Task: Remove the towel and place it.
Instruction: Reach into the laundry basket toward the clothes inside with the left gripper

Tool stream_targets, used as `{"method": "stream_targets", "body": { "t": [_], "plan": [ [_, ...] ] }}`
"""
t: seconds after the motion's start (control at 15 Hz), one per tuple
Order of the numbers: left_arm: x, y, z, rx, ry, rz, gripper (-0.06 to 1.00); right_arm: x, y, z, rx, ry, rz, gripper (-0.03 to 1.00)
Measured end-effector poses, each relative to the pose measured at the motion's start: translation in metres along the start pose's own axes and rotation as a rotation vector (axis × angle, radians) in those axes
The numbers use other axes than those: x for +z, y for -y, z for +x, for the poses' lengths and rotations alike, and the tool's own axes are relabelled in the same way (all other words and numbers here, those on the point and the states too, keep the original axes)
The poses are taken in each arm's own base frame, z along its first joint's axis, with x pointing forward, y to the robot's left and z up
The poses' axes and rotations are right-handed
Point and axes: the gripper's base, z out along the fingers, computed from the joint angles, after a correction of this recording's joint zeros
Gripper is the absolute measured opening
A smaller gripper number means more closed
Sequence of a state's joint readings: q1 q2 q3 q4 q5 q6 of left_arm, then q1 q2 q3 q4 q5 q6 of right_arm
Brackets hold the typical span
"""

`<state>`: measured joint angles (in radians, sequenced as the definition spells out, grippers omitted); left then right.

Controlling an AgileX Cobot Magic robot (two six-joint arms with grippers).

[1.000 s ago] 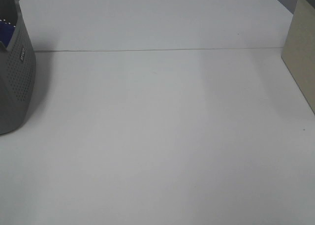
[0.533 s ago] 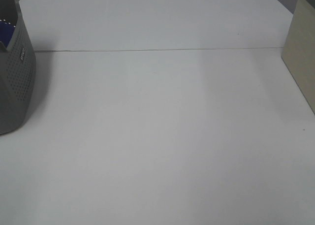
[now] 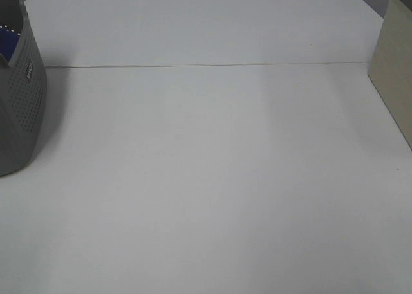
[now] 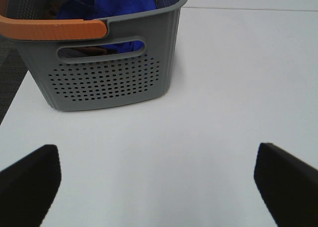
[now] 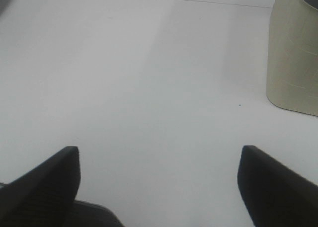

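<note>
The royal-blue towel [image 4: 112, 1] lies bunched inside the grey perforated basket [image 4: 107, 78], which has an orange handle [image 4: 52, 28]. In the exterior high view only the basket's right end [image 3: 22, 107] shows at the left edge, with a sliver of the towel [image 3: 6, 43] inside. My left gripper [image 4: 159, 180] is open, its fingers wide apart over the white table in front of the basket and apart from it. My right gripper [image 5: 159, 180] is open and empty over bare table. Neither gripper shows in the exterior high view.
A beige container [image 3: 394, 69] stands at the table's right edge; it also shows in the right wrist view [image 5: 293, 53]. A thin seam [image 3: 206, 65] runs across the white table. In the left wrist view dark floor [image 4: 7, 83] shows beside the basket.
</note>
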<state>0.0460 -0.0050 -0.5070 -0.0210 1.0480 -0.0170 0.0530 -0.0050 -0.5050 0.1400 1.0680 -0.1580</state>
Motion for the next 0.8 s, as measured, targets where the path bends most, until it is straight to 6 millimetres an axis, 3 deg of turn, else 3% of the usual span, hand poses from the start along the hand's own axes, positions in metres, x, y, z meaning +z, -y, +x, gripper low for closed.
{"method": "stream_targets", "body": {
  "t": [0.8],
  "plan": [
    [-0.0001, -0.005, -0.0002, 0.031, 0.001, -0.055, 0.99, 0.0, 0.0, 0.0, 0.0, 0.0, 0.0, 0.83]
  ]
}}
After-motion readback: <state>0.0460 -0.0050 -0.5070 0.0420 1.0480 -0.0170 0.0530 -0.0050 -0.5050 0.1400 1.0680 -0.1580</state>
